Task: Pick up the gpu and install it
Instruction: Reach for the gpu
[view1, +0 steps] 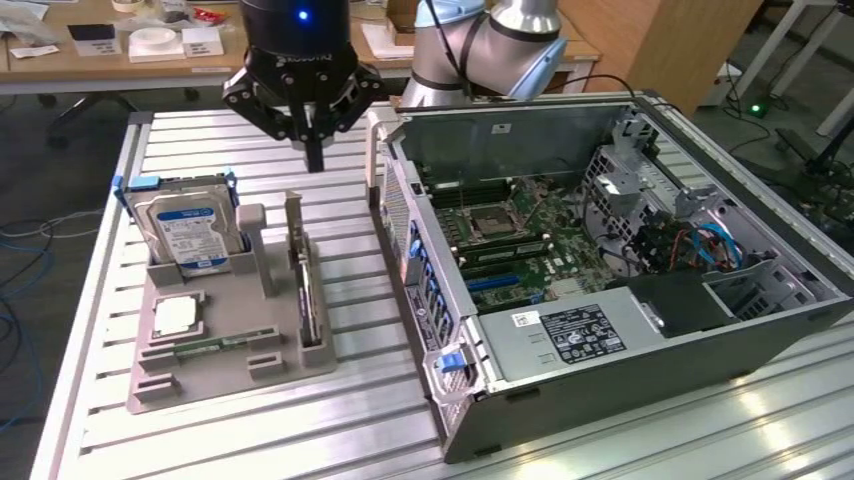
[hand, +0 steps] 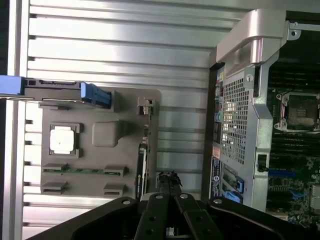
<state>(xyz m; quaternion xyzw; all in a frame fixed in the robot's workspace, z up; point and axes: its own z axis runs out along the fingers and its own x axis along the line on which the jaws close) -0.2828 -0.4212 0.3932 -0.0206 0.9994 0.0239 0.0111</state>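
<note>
The gpu (view1: 307, 292) stands on its long edge in a slot on the side of the grey holder tray (view1: 200, 375) that faces the computer. The wrist view shows it as a thin dark strip (hand: 142, 167). My gripper (view1: 315, 160) hangs in the air above the far end of the tray, fingers pressed together and pointing down, holding nothing. Seen from the wrist, the shut fingertips (hand: 169, 176) sit just beside the card's edge, toward the case. The open computer case (view1: 601, 250) lies on the exterior view's right with its motherboard (view1: 514, 245) exposed.
On the tray are a silver hard drive (view1: 194, 235) in blue brackets, a processor chip (view1: 176, 316) and a narrow green memory stick (view1: 220, 343). The case's rear wall (hand: 240, 125) rises close beside the tray. The slatted aluminium table (view1: 267, 430) carries everything.
</note>
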